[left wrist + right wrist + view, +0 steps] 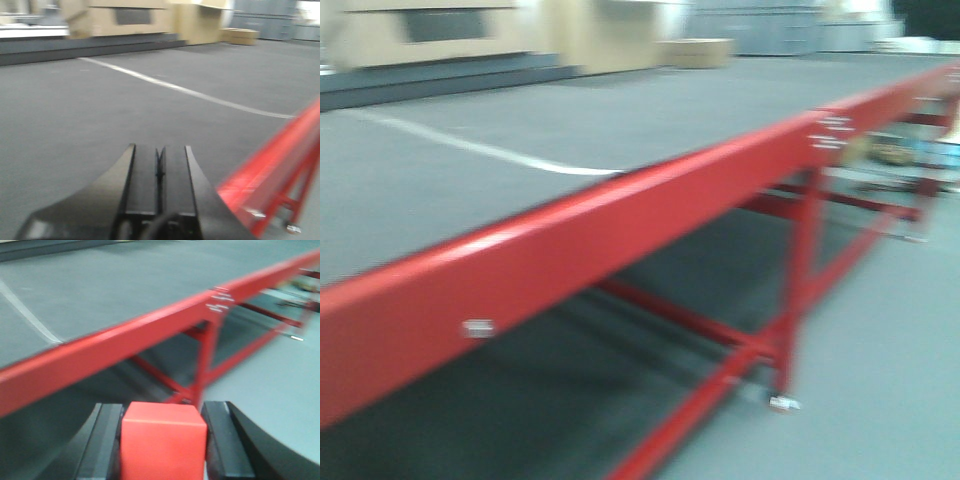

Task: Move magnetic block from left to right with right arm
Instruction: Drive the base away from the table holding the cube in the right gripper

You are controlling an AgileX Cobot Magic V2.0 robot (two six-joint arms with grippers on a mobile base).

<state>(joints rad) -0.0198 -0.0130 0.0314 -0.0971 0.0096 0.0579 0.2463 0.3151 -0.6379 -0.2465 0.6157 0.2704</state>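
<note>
1. State of right hand [162, 411]: black fingers [106, 440] parted just to cube width and clamped on the small plain solid-red magnetic block [163, 445], one finger flush against each side face.
2. Block upright between the fingers, top and near faces visible. Lower edge cut off by the frame, so cannot tell whether anything is under it.
3. Behind the block in the right wrist view: long red metal frame rail [125, 340] edging the flat grey-topped surface [125, 280], red legs [205, 360] and braces below, pale grey floor [270, 390] to the right.
4. State of left hand [160, 152]: fingers pressed together with only a thin dark seam between, gripping nothing. Grey top ahead of it, red rail at lower right.
5. White painted line [470, 147] curving across the grey top. Brown cardboard boxes [695, 52] far back, well apart from both hands.
6. Front view: rail running diagonally, grey top above it, legs beneath.
7. Heavy blur in all three views; fine detail unreadable.
</note>
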